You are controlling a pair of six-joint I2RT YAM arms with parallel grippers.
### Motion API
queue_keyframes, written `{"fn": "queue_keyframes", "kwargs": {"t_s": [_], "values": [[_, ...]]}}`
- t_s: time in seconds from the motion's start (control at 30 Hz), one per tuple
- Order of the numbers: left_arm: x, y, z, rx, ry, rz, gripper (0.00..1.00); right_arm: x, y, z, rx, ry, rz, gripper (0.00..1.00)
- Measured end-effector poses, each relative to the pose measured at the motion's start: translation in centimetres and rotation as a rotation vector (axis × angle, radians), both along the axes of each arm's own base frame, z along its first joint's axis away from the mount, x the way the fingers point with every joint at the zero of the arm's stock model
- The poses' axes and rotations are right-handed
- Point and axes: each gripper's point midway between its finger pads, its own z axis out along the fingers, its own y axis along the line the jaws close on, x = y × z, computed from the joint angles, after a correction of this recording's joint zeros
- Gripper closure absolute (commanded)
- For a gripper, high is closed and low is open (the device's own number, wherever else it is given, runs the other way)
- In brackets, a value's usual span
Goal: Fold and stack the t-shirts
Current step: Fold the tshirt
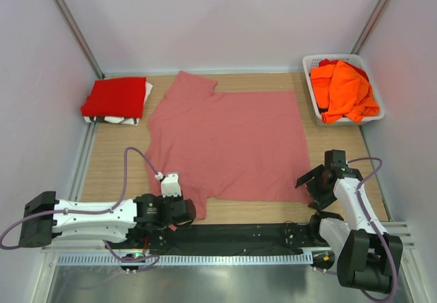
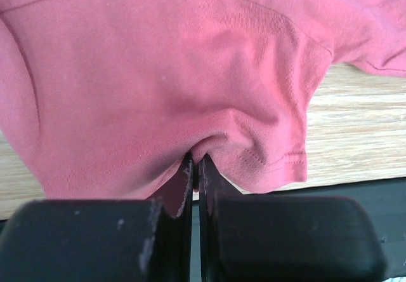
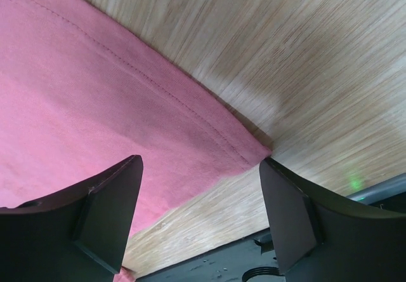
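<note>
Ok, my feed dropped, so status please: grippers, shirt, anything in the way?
Left gripper shut on pink t-shirt, near sleeve. Right gripper open, over its near right hem corner. Shirt spread out, unfolded. Nothing in the way.

Overhead view, wrist close-ups, shared pink t-shirt [image 1: 225, 146]

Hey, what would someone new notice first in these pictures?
A pink t-shirt spread flat across the middle of the table, the left gripper shut on its near left sleeve and the right gripper open at its near right corner. Then the folded red t-shirt at the far left and the orange t-shirts heaped in a white basket at the far right.
</note>
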Motion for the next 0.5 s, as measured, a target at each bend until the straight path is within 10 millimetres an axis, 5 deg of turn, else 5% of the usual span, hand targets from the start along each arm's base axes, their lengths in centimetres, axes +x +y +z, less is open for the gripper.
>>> {"fn": "queue_keyframes", "kwargs": {"t_s": [0.27,0.5], "values": [[0.3,0.2,-0.4,0.025,0.004,0.003,1.0,0.7,-0.4,0.0,-0.023,-0.032,0.023,0.75],[0.3,0.2,0.2,0.037,0.01,0.005,1.0,1.1,-0.6,0.6,-0.041,-0.076,0.042,0.93]]}}
